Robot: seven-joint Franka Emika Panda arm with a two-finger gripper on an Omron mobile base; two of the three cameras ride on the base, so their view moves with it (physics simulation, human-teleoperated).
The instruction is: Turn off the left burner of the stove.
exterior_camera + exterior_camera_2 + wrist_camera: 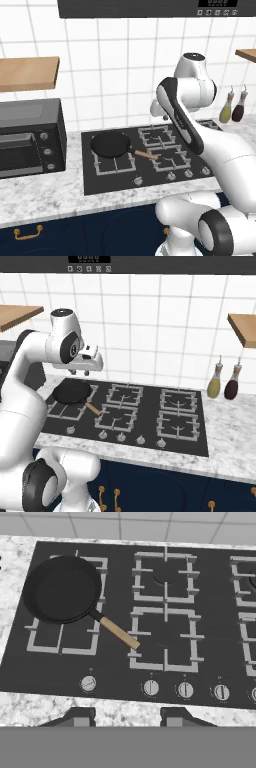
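A: Where's the stove?

B: The stove (210, 657) spans most of the hand view, set in a marble counter (125, 709). In the left base view it lies mid-frame (105, 182); in the right base view, across the middle (150, 406).

A: What's on it?

B: A black pan (62, 588) on the left grate (97, 634), upper left of the hand view, its wooden handle (119, 632) pointing toward the centre. Along the stove's lower edge runs a row of knobs; the leftmost knob (88, 683) has its line tilted, the others stand upright.

A: And the gripper?

B: The gripper (125, 716) hangs above the stove's front edge, holding nothing. Its fingertips (80, 716) sit well apart at the bottom of the hand view, wide open.

A: Anything else?

B: An oven (30, 137) at left and two bottles (223, 383) at right.
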